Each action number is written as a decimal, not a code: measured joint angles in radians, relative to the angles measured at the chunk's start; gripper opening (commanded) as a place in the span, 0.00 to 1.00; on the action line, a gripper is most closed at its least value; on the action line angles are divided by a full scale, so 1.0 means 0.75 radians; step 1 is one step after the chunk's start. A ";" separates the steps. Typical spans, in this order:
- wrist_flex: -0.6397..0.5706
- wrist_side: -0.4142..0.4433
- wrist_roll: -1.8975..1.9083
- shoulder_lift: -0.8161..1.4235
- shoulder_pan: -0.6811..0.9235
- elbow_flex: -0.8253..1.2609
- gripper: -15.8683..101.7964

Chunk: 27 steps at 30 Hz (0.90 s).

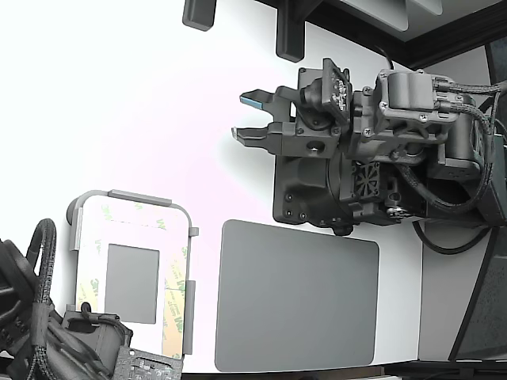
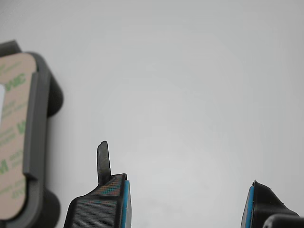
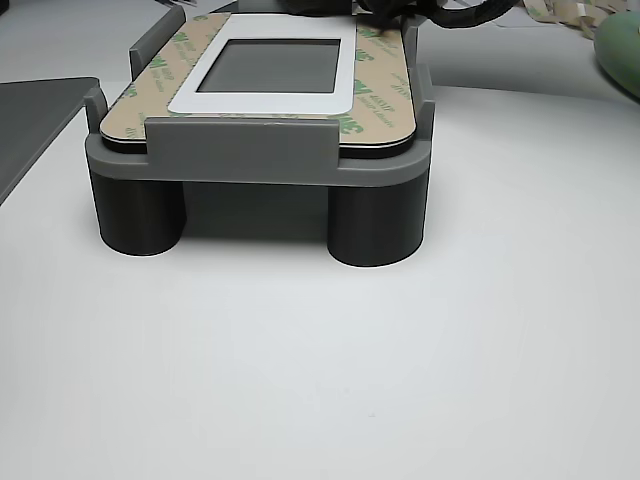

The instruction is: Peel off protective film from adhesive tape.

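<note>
Overhead, in the exterior view, the pincer [image 1: 244, 116] hangs spread and empty above bare white surface [image 1: 119, 95], its two tips aimed toward that view's left. The protective film [image 1: 176, 293] lies well apart from it, down toward the view's lower left: a tan, logo-printed strip along the right side of the grey centre panel [image 1: 131, 283], its long axis running up and down in that view, seated in the light grey tray frame [image 1: 135, 198]. A second arm [image 1: 47, 332] crowds the tray's lower edge and sits far nearer the film, while the dark grey mat [image 1: 297, 294] lies between tray and arm base. From the wrist view, the fingertips [image 2: 107, 190] stand wide with only surface between them; the film [image 2: 14, 137] shows at the frame's edge, off to one side of the open gap. From the other view, the adhesive tape [image 3: 260, 104] borders the panel, liner covering the tan margins, the tray raised on round legs [image 3: 376, 225]; I judge the pincer must travel across and descend to reach a strip end.
</note>
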 measured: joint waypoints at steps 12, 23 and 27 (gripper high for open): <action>0.025 -0.256 -0.751 0.000 0.006 0.051 0.04; -0.100 -0.301 -2.025 -0.096 0.047 0.051 0.04; -0.186 -0.274 -2.246 -0.207 0.115 0.051 0.04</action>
